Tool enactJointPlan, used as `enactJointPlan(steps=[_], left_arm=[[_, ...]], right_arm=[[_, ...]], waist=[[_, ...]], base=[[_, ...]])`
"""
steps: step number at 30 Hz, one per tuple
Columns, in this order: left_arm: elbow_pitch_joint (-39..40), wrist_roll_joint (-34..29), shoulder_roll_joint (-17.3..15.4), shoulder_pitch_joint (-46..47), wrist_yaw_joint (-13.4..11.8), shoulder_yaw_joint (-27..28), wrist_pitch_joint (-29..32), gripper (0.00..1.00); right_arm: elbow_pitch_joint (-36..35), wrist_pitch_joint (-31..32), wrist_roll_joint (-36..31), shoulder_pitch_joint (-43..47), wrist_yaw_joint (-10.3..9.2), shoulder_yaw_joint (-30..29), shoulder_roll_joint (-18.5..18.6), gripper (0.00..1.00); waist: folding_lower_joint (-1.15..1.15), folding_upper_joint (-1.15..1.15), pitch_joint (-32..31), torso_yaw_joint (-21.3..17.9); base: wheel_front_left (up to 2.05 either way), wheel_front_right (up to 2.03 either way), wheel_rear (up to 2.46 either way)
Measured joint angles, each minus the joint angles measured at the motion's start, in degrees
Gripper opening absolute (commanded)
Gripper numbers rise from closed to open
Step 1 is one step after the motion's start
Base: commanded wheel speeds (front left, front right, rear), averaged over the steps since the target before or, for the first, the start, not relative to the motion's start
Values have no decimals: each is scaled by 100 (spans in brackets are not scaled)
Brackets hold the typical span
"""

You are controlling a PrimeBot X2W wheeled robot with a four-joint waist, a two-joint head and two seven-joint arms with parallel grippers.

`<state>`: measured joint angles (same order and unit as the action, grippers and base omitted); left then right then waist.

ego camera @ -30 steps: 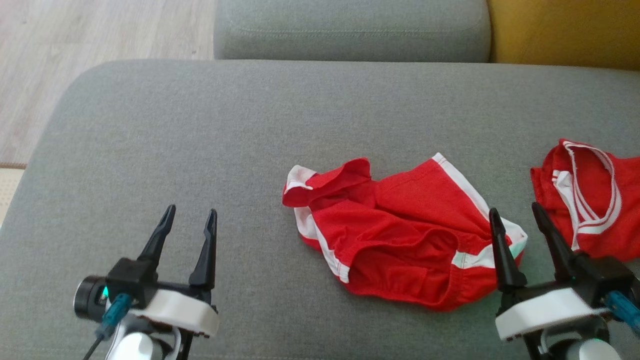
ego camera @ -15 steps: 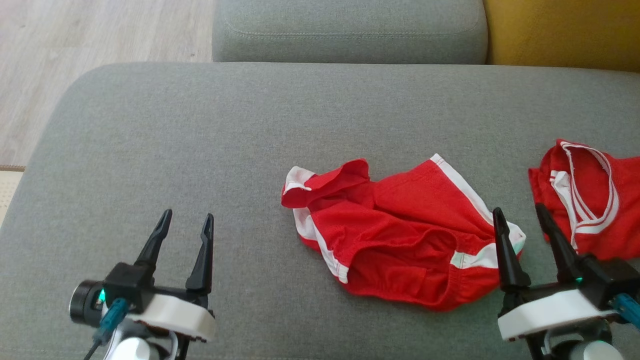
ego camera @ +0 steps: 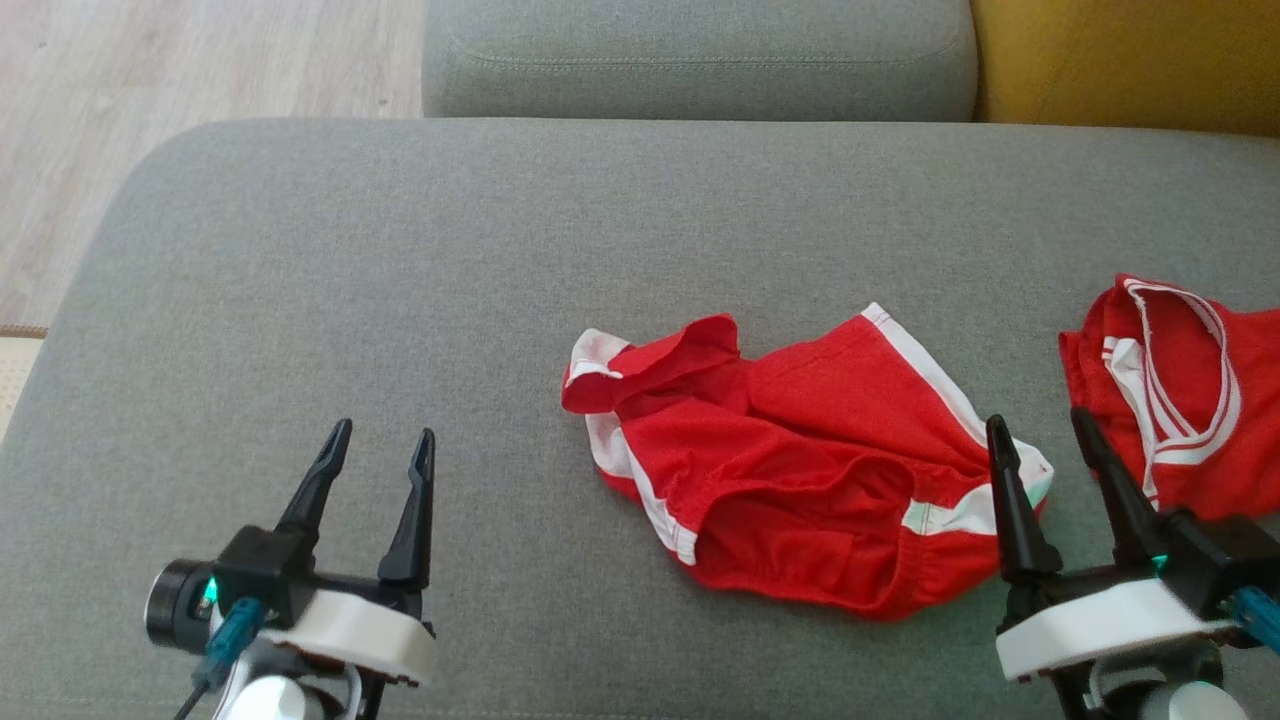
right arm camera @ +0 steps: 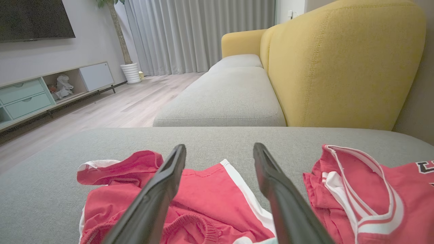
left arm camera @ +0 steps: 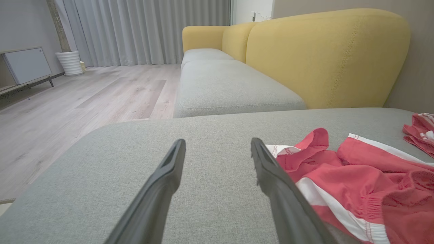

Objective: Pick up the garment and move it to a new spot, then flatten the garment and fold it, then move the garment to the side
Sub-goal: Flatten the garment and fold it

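Observation:
The garment (ego camera: 800,470) is a pair of red shorts with white side stripes, lying rumpled on the grey sofa seat (ego camera: 400,300); it also lies at the right in the left wrist view (left arm camera: 352,179) and low in the right wrist view (right arm camera: 203,200). My left gripper (ego camera: 382,448) hovers open over bare cushion well to the left of the shorts. At the shorts' right end my right gripper (ego camera: 1040,430) stands open, its left finger over the white-trimmed corner. Nothing sits between either pair of fingers (left arm camera: 169,169) (right arm camera: 169,176).
A second red garment, a jersey with white neck trim (ego camera: 1180,400) (right arm camera: 366,196), lies at the seat's right edge. Behind the seat are another grey cushion (ego camera: 700,60) and a yellow backrest (ego camera: 1130,60). Wooden floor (ego camera: 120,120) runs along the left.
The head camera has shifted slightly, so the whole picture wobbles. Both grippers stay open in about the same places and the shorts lie as before.

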<state>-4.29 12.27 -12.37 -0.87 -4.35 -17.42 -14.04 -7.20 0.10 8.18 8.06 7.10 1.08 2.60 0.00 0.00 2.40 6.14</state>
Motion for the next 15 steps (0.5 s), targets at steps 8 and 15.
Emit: enactJointPlan(steps=[8, 15], left_arm=[[14, 7, -1, 10, 0, -48, 0, 100], [24, -8, 71, 212, 192, -452, 42, 100]], right_arm=[[9, 0, 38, -4, 0, 29, -1, 100], [18, -1, 38, -44, 0, 24, -1, 100]], waist=[[0, 0, 74, -25], [0, 0, 268, -58]], base=[[0, 0, 0], [0, 0, 0]])
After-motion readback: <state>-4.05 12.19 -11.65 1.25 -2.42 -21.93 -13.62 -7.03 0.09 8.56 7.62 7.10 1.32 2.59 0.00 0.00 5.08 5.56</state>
